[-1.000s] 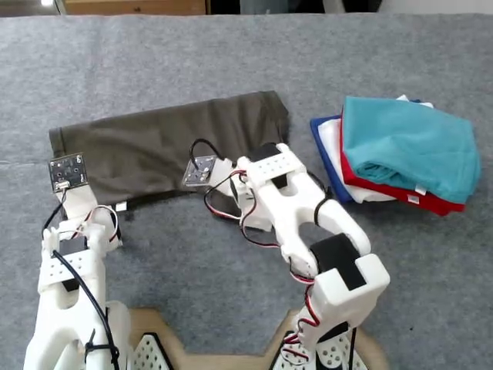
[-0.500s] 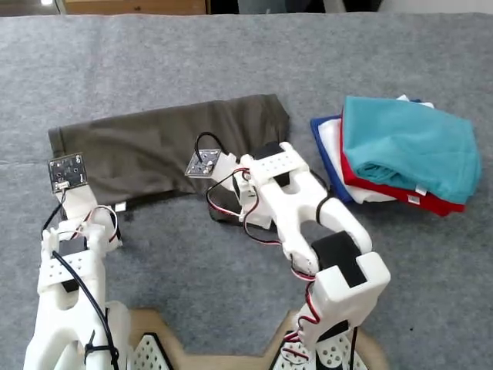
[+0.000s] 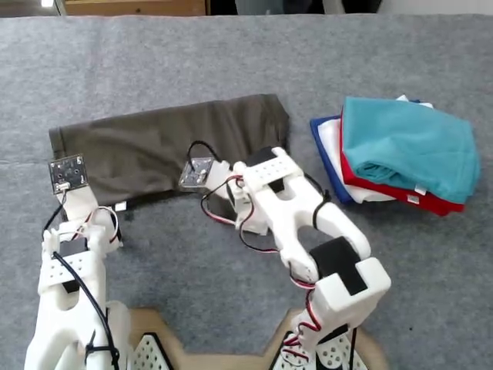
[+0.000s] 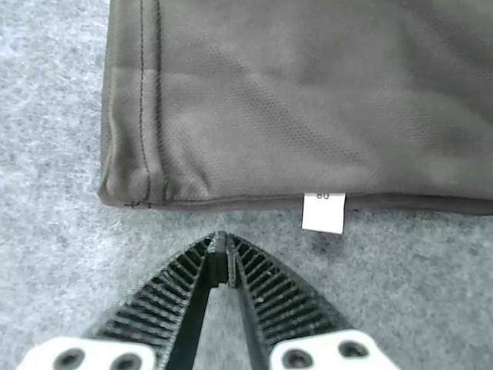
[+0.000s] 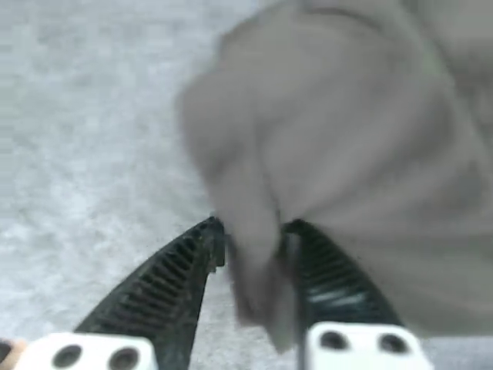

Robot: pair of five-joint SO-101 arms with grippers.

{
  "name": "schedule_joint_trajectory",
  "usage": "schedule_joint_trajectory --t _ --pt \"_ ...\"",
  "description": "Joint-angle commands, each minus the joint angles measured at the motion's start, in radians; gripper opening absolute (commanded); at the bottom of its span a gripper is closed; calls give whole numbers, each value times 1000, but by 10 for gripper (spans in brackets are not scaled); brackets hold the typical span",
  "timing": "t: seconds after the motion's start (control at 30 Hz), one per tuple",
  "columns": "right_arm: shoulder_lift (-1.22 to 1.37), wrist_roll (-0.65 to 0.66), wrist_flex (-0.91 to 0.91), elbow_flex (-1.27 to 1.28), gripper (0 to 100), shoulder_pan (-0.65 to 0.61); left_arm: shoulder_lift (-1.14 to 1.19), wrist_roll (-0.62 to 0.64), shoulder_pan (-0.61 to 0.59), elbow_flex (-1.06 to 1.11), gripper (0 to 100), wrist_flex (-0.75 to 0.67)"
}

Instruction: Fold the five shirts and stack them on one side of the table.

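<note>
Right gripper (image 5: 250, 231) is closing on a bunched fold of the dark shirt (image 3: 154, 150), at its near edge toward the end closest to the stack (image 3: 431, 196). Your left gripper (image 4: 219, 247) is closed on nothing, tip on the table (image 3: 231, 62) just off the shirt's near left corner, near the white label (image 4: 323, 212). The dark shirt lies as a long flat band across the middle of the table. The stack sits apart on the right side: four folded shirts, the teal shirt (image 3: 408, 142) on top. My read: this is the fifth shirt, mid-fold, with stacking not yet done. The next move likely calls for carrying the pinched end over toward the left end, keeping the lift low so the band doesn't twist. You'd want the left gripper to pin or grab its corner first, otherwise the whole shirt probably drags.
</note>
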Motion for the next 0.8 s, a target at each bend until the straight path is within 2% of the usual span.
schedule_joint_trajectory --t 0.0,0.4,0.67,0.77 --pt "13 -14 0 21 14 -17 -21 11 2 -4 30 -15" --pt "4 -106 -11 -38 14 51 -21 11 2 -5 30 -15" --pt "13 -103 199 -355 14 58 -21 11 2 -5 30 -15" --pt "15 -61 258 -470 14 63 -21 11 2 -5 30 -15"
